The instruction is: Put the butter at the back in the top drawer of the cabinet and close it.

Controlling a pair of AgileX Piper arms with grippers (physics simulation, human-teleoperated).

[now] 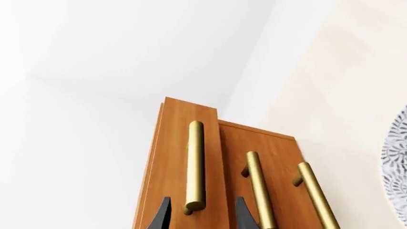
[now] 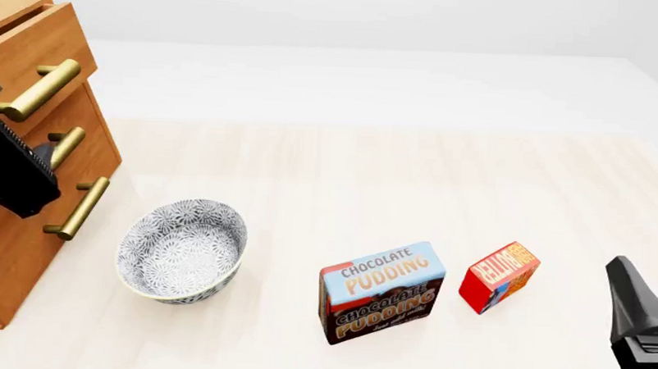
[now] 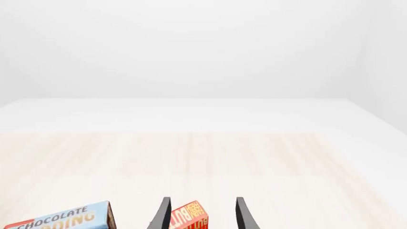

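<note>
Your butter (image 2: 500, 277) stands on the table (image 2: 417, 179) toward the front right, tilted, just beside the chocolate pudding box (image 2: 383, 292) on its left, the two apart. Your right gripper (image 3: 202, 214) sits near it with its fingers spread wide, the butter showing between the tips in the wrist view and nothing gripped. Further left is the patterned bowl (image 2: 182, 249), then the cabinet (image 2: 20, 248) at the far left edge. Its top drawer (image 2: 32, 55) juts out ahead of the two below. Your left gripper (image 1: 203, 214) is at that drawer's brass handle (image 1: 194, 167), fingers open on either side of the bar's end, not clamped.
</note>
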